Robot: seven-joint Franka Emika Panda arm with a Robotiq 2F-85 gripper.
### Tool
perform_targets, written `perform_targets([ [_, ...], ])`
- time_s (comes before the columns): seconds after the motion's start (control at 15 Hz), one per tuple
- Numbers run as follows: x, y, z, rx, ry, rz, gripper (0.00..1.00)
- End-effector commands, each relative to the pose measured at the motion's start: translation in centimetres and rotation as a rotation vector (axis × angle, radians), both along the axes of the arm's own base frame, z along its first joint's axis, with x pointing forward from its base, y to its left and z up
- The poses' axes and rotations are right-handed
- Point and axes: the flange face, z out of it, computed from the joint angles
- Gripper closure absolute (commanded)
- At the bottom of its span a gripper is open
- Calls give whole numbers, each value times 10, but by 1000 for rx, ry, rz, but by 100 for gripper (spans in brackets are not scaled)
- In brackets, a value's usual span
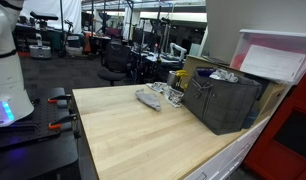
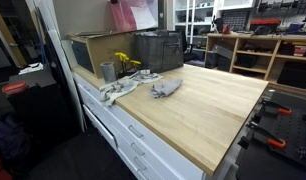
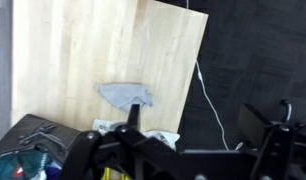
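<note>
1. The gripper (image 3: 191,128) is hanging well above the wooden tabletop (image 3: 83,50), its jaws standing wide apart and gripping nothing.
2. The crumpled grey cloth (image 3: 125,95) is lying on the wood, well apart from the fingers, out ahead of one fingertip rather than between them.
3. In both exterior views the cloth (image 1: 148,99) (image 2: 165,88) is resting near the dark crate (image 1: 225,100), with a metal cup (image 2: 107,71) sitting near that crate too.

Table (image 2: 208,110): one, wooden.
Fabric pieces: two, namely one grey cloth (image 2: 165,88), shown in all three views, and one pale rag (image 2: 115,93).
Boxes and bins: three, namely one dark crate (image 2: 159,50), in both exterior views, one cardboard box (image 2: 91,50) and one white bin (image 1: 278,55).
Metal cup (image 2: 107,71): one.
Yellow flower bunch (image 2: 124,62): one.
</note>
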Motion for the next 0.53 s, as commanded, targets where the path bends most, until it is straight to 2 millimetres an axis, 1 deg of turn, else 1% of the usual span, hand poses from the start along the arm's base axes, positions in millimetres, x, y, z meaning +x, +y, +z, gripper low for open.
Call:
perform_targets([
  [0.0,-12,-4,11,-47,-23,-23,0],
  [0.07,-21,-4,19,-59,-41,-21,0],
  [0.13,-24,-3,21,-55,-46,-19,0],
  [0.47,-8,-2,7,-56,-15,-18,0],
])
